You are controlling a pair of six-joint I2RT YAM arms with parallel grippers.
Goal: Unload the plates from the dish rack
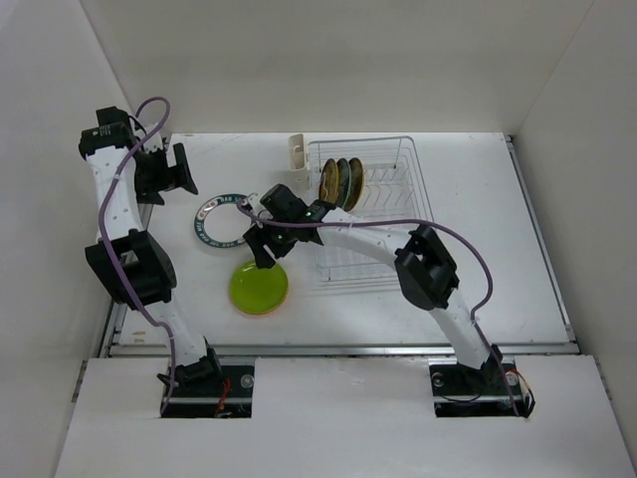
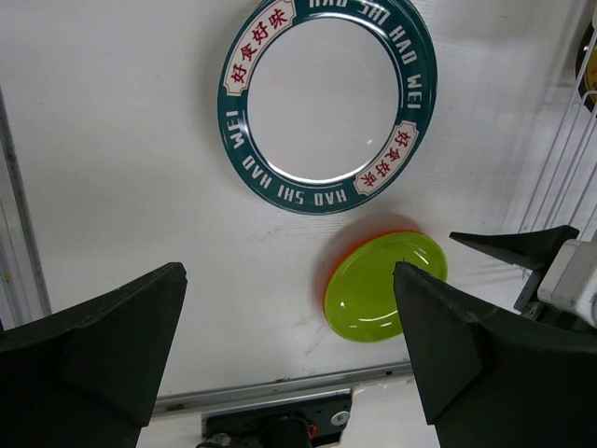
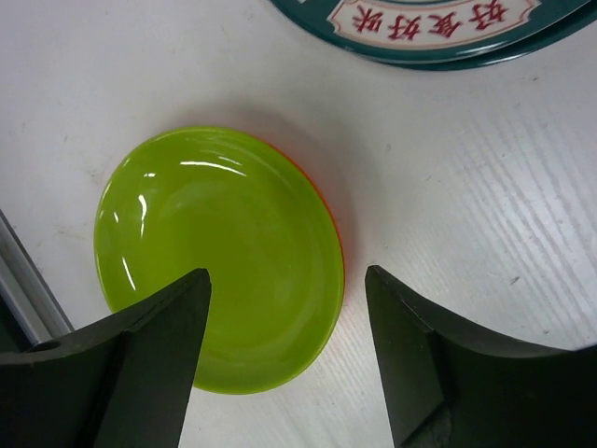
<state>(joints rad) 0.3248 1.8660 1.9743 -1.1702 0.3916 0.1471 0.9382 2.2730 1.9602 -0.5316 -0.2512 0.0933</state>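
A lime green plate (image 1: 259, 286) (image 3: 215, 243) (image 2: 387, 297) lies flat on the table, stacked on an orange-red plate whose rim (image 3: 338, 245) peeks out beneath it. My right gripper (image 1: 261, 249) (image 3: 287, 280) hovers just above the lime plate's far edge, open and holding nothing. A white plate with a teal lettered rim (image 1: 221, 221) (image 2: 326, 93) lies flat to the left. The white wire dish rack (image 1: 373, 214) holds amber-yellow plates (image 1: 328, 182) and a dark one standing upright. My left gripper (image 1: 174, 169) (image 2: 289, 271) is open and empty, raised at the far left.
A small white cutlery cup (image 1: 297, 149) hangs on the rack's left far corner. The rack's wires (image 2: 560, 177) show at the right edge of the left wrist view. White walls enclose the table; a metal rail (image 1: 338, 349) runs along the near edge.
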